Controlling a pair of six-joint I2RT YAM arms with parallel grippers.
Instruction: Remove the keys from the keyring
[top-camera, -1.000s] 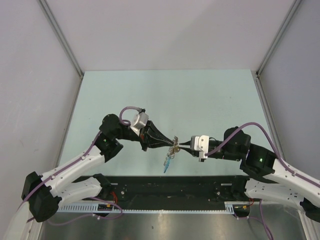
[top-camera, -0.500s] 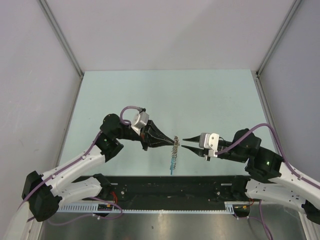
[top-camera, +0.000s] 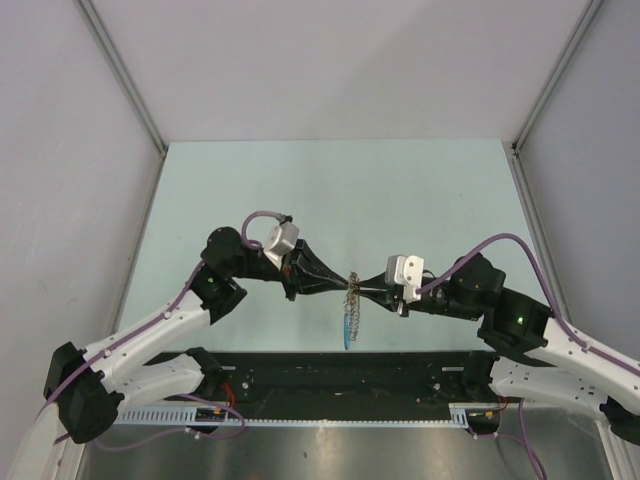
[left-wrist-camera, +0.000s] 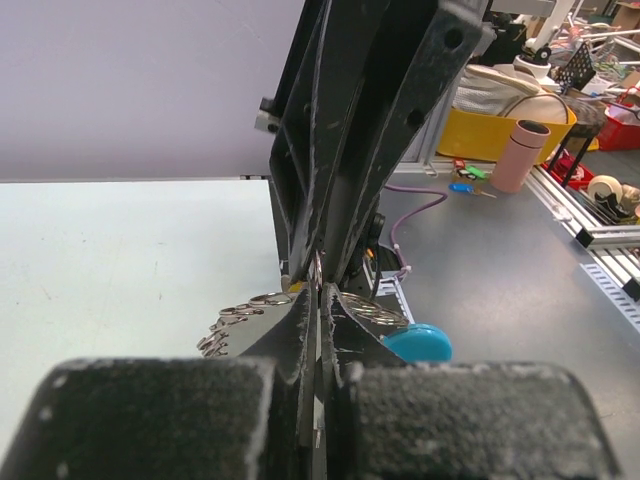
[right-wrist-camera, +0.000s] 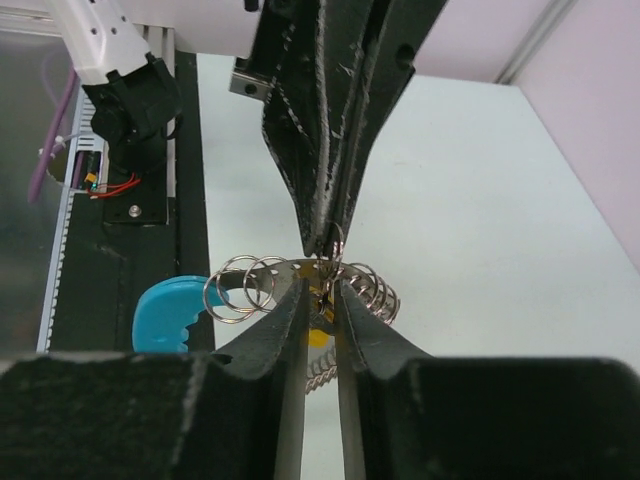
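**2 grippers meet tip to tip on the key bunch**

The left gripper (top-camera: 349, 283) is fully closed. In its own wrist view its fingers (left-wrist-camera: 300, 330) press flat together with a thin edge of metal between them. In the right wrist view its tips pinch the thin wire of the keyring (right-wrist-camera: 336, 238).

The right gripper (top-camera: 363, 292) faces it from the other side. Its fingers (right-wrist-camera: 285, 320) are drawn in, with only a narrow slit between them, and their tips are still slightly apart at the keys (right-wrist-camera: 368, 288). The frames do not show exactly which piece it reaches for.

The tips of the 2 grippers nearly touch, and the bunch is between them.

The keys (top-camera: 351, 301) fan out to both sides of the pinch as small silvery loops and thin pieces. In the right wrist view a cluster of them shows on each side of the fingers. A small yellow bit (right-wrist-camera: 318, 337) sits just under the tips.

The blue piece (top-camera: 347, 335) hangs lowest in the bunch, pointing toward the near edge. It shows as a rounded blue shape in both the left wrist view (left-wrist-camera: 418, 343) and the right wrist view (right-wrist-camera: 170, 315).

The whole bunch is held up off the pale green table (top-camera: 300, 180), over its near part and roughly midway between the 2 arms. Purple cables (top-camera: 262, 216) loop along both arms.
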